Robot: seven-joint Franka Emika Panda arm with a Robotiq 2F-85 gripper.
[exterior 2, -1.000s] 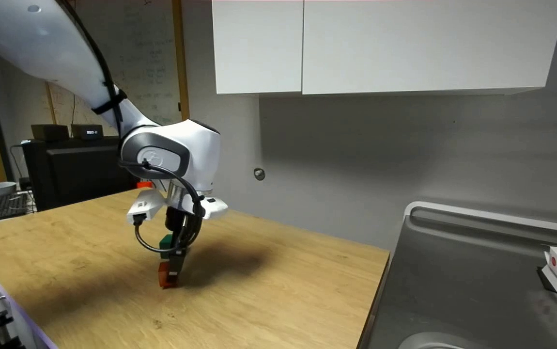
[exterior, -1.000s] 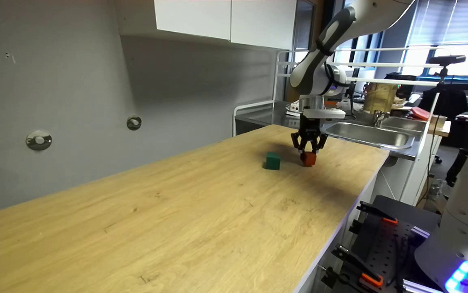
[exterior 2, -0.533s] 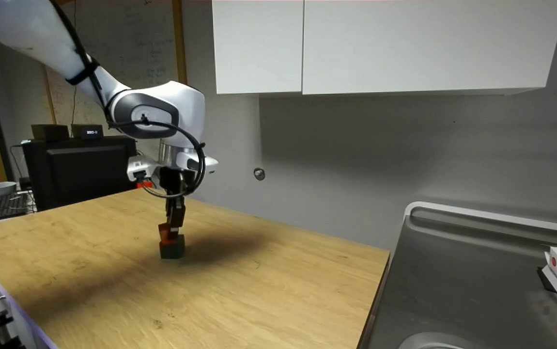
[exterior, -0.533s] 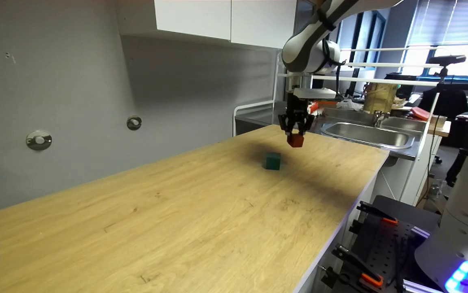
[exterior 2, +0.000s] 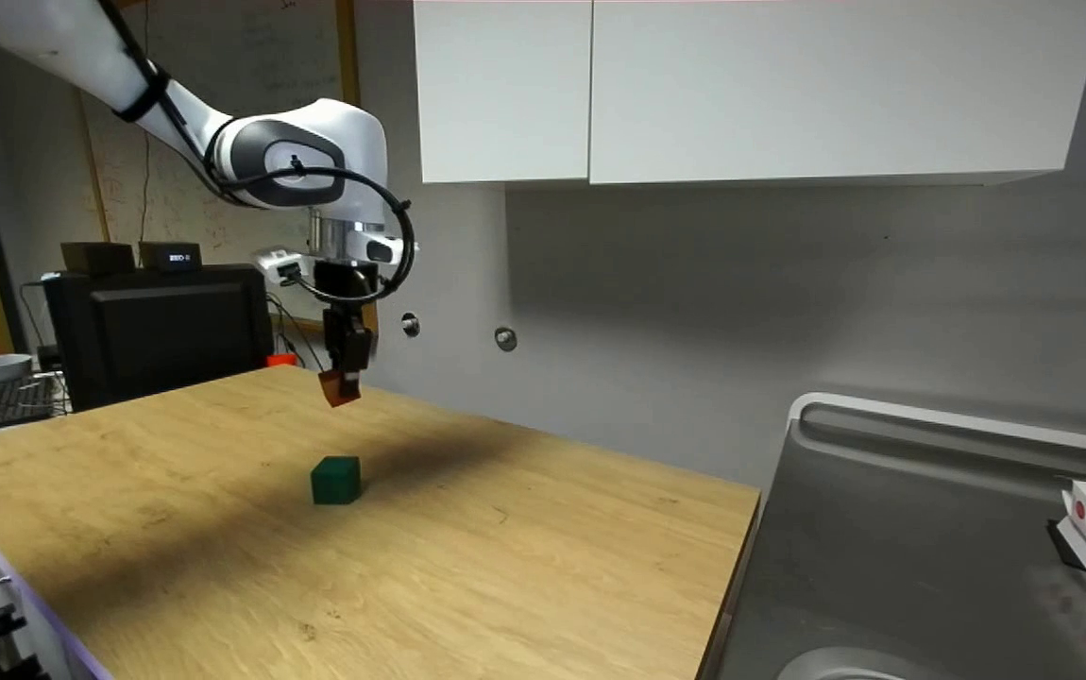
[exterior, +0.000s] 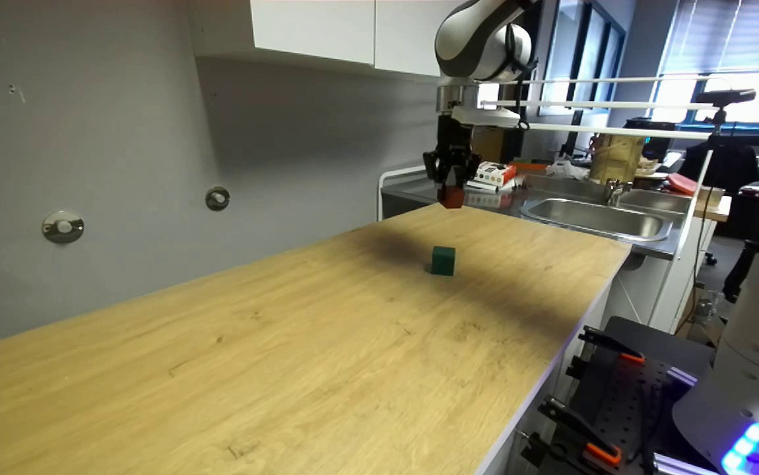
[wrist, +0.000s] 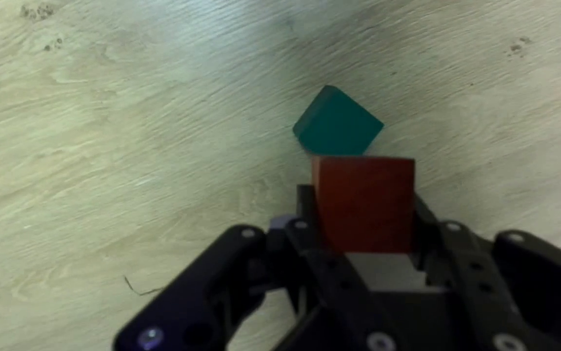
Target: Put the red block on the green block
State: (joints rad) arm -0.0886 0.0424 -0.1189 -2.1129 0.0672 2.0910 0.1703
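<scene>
My gripper (exterior: 451,173) is shut on the red block (exterior: 452,198), a small red-orange cube, and holds it well above the wooden table. In an exterior view the red block (exterior 2: 339,388) looks slightly tilted between the fingers of the gripper (exterior 2: 349,354). The green block (exterior: 443,261), a small dark green cube, sits on the table below and apart from it; it also shows below the red block in an exterior view (exterior 2: 336,480). In the wrist view the red block (wrist: 366,204) is between the fingertips and covers the near corner of the green block (wrist: 341,124).
The wooden table (exterior: 274,343) ends at a metal counter with a sink (exterior: 597,218) and a white-and-red box (exterior: 495,173). A wall runs along the back, with white cabinets (exterior 2: 826,90) above. A black monitor (exterior 2: 170,335) stands beyond the table's far end.
The gripper has lifted the red block from table height, rising and moving left in an exterior view. The green block has stayed in place and is now uncovered in both exterior views.
</scene>
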